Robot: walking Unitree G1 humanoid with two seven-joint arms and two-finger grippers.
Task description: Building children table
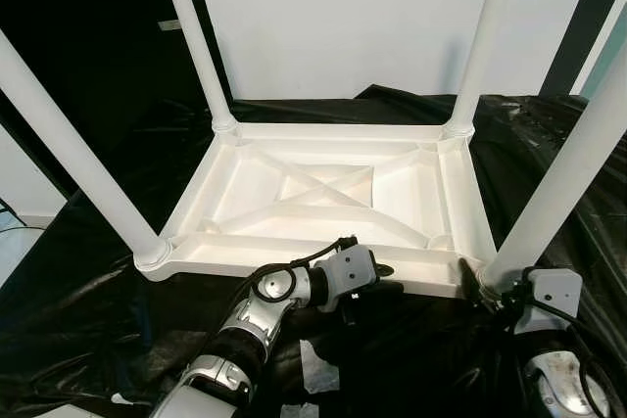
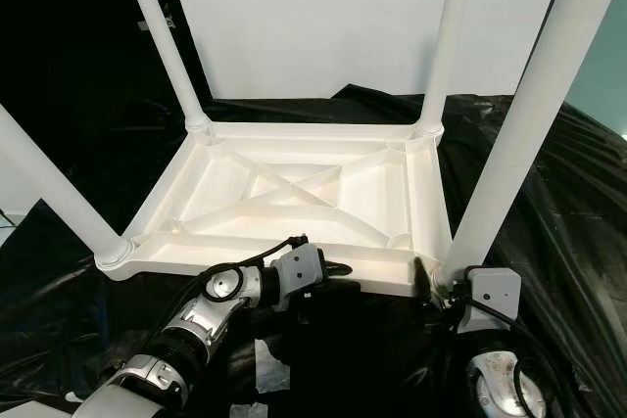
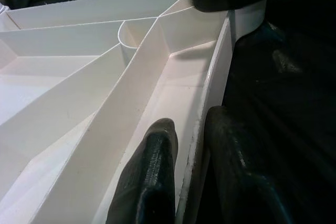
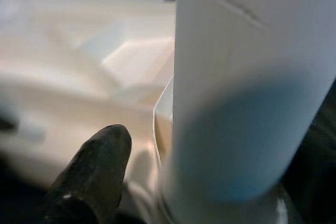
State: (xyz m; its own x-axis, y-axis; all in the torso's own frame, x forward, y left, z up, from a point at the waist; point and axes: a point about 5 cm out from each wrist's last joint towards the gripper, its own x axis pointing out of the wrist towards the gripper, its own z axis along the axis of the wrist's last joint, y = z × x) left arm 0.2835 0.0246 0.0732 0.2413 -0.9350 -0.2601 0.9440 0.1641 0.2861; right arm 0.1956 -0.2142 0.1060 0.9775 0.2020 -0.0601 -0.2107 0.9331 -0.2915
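- Centrally, white plastic children's table (image 1: 323,193) lies upside down on black plastic sheeting (image 1: 88,340), ribbed underside facing up, X-shaped cross ribs (image 1: 313,188) in the middle of the tabletop.
- Four white tube legs stand up from the tabletop corners: far-left leg (image 1: 196,41), far-right leg (image 1: 482,41), near-left leg (image 1: 73,159), near-right leg (image 1: 573,168).
- All four leg bases sit in round corner sockets; near-left socket (image 1: 152,254) shows clearly.
- Left gripper (image 1: 384,279) at the near edge of the tabletop, roughly at its middle, between the near-left and near-right legs.
- Left wrist view: two black fingers (image 3: 152,177) straddle the near rim wall (image 3: 210,93) of the tabletop, one inside the tray, one outside; they pinch the rim.
- Same view, a dark blurred shape at the far end of the rim by the near-right corner; can't tell what it is.
- Right gripper (image 1: 487,293) at the base of the near-right leg, just beside the tabletop's near-right corner.
- Right wrist view: one black finger (image 4: 92,174) beside the leg tube (image 4: 247,87), the other hidden; can't tell if fingers are open or closed on it.
- White wall (image 1: 372,17) behind the tabletop's far edge.
- White scraps (image 1: 315,364) on the sheeting, nearer the robot than the tabletop.
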